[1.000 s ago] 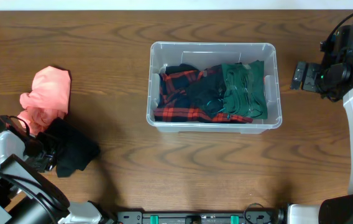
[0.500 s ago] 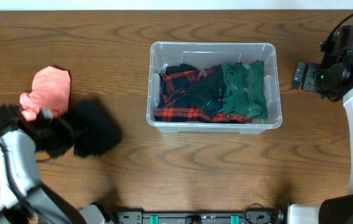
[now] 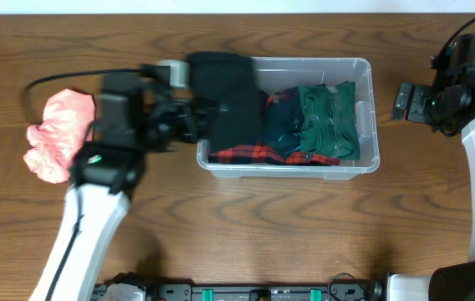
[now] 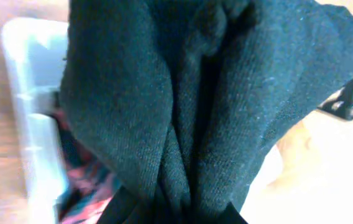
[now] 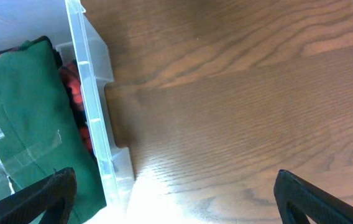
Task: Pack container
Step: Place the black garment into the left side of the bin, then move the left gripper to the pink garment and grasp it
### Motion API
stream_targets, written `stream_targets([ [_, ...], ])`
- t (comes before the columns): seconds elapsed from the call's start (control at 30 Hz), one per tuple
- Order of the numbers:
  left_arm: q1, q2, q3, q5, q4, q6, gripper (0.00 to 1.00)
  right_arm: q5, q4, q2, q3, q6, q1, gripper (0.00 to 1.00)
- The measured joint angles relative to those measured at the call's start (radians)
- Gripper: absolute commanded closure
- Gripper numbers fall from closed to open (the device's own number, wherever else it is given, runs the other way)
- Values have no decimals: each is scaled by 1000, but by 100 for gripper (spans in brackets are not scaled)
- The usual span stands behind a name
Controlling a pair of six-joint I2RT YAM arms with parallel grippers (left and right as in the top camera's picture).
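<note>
The clear plastic container [image 3: 370, 109] stands at the middle right of the table, and its rim also shows in the right wrist view [image 5: 89, 93]. It holds a red plaid garment [image 3: 246, 154] and a green garment [image 3: 329, 121]. My left gripper [image 3: 200, 113] is at the bin's left wall, shut on a black garment [image 3: 229, 92] that hangs over the bin's left part. In the left wrist view the black garment [image 4: 189, 93] fills the middle of the frame and hides the fingers. My right gripper [image 3: 405, 102] is open and empty, just right of the bin.
A pink garment [image 3: 58, 134] lies crumpled on the table at the far left. The wooden table [image 3: 246, 234] shows bare in front of the bin. The green garment [image 5: 21, 118] lies against the bin's right wall.
My left arm has lifted the black garment from beside the pink one and carried it right, over the bin's left side. The right arm has not moved.
</note>
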State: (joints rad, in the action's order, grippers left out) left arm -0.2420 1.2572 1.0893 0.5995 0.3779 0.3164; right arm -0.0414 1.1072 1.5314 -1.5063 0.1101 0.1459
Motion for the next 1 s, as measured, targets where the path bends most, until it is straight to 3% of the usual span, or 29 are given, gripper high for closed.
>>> stream_targets([
  [0.27, -22, 287, -2, -97, -9, 24, 93, 0, 0, 0, 0, 0, 0, 1],
  [0.3, -14, 304, -3, -117, -9, 25, 78, 0, 0, 0, 0, 0, 0, 1],
  [0.33, -5, 315, -3, -133, -8, 24, 19, 0, 0, 0, 0, 0, 0, 1],
  [0.37, 1, 319, -3, -141, -6, 26, 2, 0, 0, 0, 0, 0, 0, 1],
  [0.47, 6, 307, 43, -139, 57, 17, 2, 0, 0, 0, 0, 0, 0, 1],
  [0.6, 4, 283, 170, -173, 264, -42, 2, 0, 0, 0, 0, 0, 0, 1],
  [0.8, 19, 133, 309, -343, 384, -94, 2, 0, 0, 0, 0, 0, 0, 1],
  [0.9, 93, 28, 329, -460, 417, -108, 2, 0, 0, 0, 0, 0, 0, 1],
  [1.0, 249, -16, 336, -534, 462, -112, 2, 0, 1, 0, 0, 0, 0, 1],
])
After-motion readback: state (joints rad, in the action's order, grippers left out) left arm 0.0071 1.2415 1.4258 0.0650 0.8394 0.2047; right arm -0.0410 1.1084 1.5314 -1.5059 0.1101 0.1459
